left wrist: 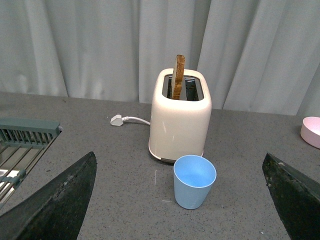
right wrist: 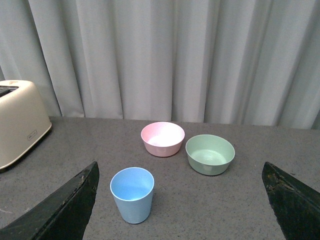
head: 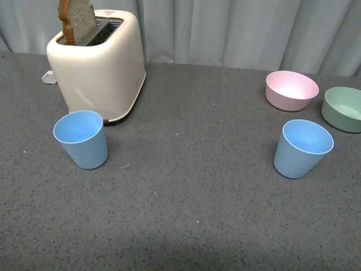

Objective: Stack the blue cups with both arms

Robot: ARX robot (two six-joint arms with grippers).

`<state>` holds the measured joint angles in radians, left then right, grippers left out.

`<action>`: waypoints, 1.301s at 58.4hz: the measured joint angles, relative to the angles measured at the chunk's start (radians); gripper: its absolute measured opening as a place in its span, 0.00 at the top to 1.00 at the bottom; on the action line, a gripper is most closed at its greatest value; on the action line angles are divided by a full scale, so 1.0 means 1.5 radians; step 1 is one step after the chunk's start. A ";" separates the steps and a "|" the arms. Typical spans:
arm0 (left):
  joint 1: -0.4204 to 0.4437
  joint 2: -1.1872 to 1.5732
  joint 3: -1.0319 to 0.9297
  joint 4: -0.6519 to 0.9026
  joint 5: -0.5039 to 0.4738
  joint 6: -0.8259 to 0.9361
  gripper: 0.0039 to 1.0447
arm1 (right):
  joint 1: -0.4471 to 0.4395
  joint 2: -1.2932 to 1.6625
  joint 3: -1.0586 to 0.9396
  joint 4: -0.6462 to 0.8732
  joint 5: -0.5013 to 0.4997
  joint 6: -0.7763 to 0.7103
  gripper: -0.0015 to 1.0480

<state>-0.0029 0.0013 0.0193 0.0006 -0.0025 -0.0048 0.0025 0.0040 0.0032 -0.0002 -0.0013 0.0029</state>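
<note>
Two light blue cups stand upright and apart on the grey table. The left cup [head: 82, 139] sits just in front of the toaster; it also shows in the left wrist view [left wrist: 194, 181], ahead of my open left gripper [left wrist: 182, 210], between its wide-spread fingers [left wrist: 60, 205]. The right cup [head: 302, 148] stands in front of the bowls; in the right wrist view it [right wrist: 132, 194] stands ahead of my open right gripper [right wrist: 182, 210], nearer one finger [right wrist: 62, 207]. Neither arm shows in the front view. Both grippers are empty.
A cream toaster [head: 97, 65] with a bread slice [head: 76, 21] stands back left, its plug [left wrist: 117, 120] on the table behind. A pink bowl [head: 291, 90] and a green bowl [head: 344, 109] sit back right. A grey rack [left wrist: 22, 142] lies far left. Curtains hang behind the table.
</note>
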 joint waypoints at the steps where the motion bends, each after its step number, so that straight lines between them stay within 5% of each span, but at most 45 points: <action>1: 0.000 0.000 0.000 0.000 0.000 0.000 0.06 | 0.000 0.000 0.000 0.000 0.000 0.000 0.09; 3: 0.000 0.000 0.000 0.000 0.000 0.000 0.06 | 0.000 0.000 0.000 0.000 0.000 0.000 0.09; 9: -0.039 0.093 0.039 -0.096 -0.146 -0.077 0.06 | 0.000 0.000 0.000 0.000 0.000 0.000 0.09; 14: -0.043 0.202 0.051 -0.062 -0.153 -0.128 0.06 | 0.000 0.000 0.000 0.000 0.000 0.000 0.09; 31: -0.042 0.658 0.194 0.156 -0.030 -0.194 0.06 | 0.000 0.000 0.000 0.000 0.000 0.000 0.09; 46: -0.041 0.950 0.341 0.125 0.001 -0.210 0.06 | 0.000 0.000 0.000 0.000 0.000 0.000 0.09; 76: -0.037 1.155 0.509 0.070 0.004 -0.200 0.06 | 0.000 0.000 0.000 0.000 0.000 0.000 0.09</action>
<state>-0.0578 1.7344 0.7826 0.1059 0.0029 -0.3054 0.0025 0.0040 0.0032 -0.0002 -0.0013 0.0025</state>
